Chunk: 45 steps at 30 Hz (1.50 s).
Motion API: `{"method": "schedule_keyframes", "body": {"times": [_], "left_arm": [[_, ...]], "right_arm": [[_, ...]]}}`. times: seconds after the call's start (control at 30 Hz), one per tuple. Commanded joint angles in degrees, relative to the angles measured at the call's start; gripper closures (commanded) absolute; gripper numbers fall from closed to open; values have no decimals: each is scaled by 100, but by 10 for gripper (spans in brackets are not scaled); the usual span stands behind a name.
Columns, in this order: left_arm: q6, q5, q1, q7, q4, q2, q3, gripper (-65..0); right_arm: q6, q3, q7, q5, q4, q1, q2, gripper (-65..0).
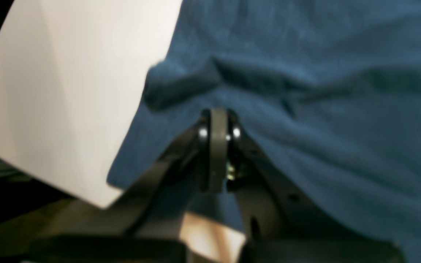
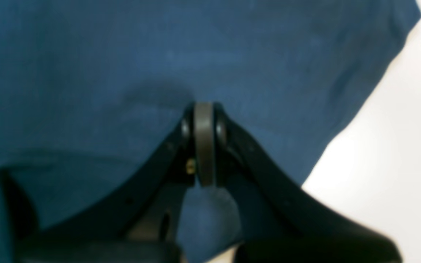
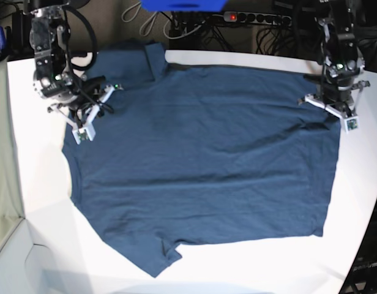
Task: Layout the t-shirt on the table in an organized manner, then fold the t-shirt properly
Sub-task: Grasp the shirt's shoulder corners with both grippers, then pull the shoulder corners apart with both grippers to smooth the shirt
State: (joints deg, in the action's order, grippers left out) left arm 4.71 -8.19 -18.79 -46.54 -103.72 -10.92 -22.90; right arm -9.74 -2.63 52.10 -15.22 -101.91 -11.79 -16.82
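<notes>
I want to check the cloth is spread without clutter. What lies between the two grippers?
Only the t-shirt, spread over the table; the base view shows nothing else between the left gripper and the right gripper.

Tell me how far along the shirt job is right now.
Done: the t-shirt lies spread nearly flat on the table, one sleeve near the front edge. In hand: the left pincer and right pincer are both shut but empty above the cloth, with wrinkles showing near the left one. Left: smoothing those wrinkles and all the folding; no fold is visible yet.
</notes>
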Motion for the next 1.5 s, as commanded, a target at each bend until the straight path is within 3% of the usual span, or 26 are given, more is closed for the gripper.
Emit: {"method": "schedule_keyframes", "body": {"times": [0.0, 0.17, 0.23, 0.4, 0.47, 0.6, 0.77, 0.83, 1.47], "left_arm": [[34, 41, -42, 87, -129, -64, -141, 0], [26, 41, -297, 87, -85, -55, -704, -8], [26, 32, -332, 87, -85, -20, -932, -42], [26, 32, -368, 96, -138, 314, -1662, -294], [26, 32, -359, 96, -138, 375, -1794, -357], [-141, 32, -368, 96, -59, 331, -1820, -342], [-1557, 49, -306, 114, 311, 331, -1856, -336], [-1908, 84, -209, 105, 443, 331, -1864, -336], [-2005, 41, 221, 167, 1427, 59, -2110, -336]], "right_arm": [[20, 66, -106, -21, -214, -21, -46, 0], [20, 277, -106, -21, -653, -329, -46, -1], [20, 391, -115, -29, -706, -434, -46, -40], [20, 505, -563, -38, -732, -803, -46, -212], [20, 558, -739, -38, -732, -935, -46, -266], [20, 575, -959, -47, -732, -1164, -46, -329], [20, 575, -985, -47, -732, -1287, -46, -334], [20, 575, -985, -47, -732, -1296, -46, -334], [2, 575, -977, -47, -723, -1375, -46, -333]]}}
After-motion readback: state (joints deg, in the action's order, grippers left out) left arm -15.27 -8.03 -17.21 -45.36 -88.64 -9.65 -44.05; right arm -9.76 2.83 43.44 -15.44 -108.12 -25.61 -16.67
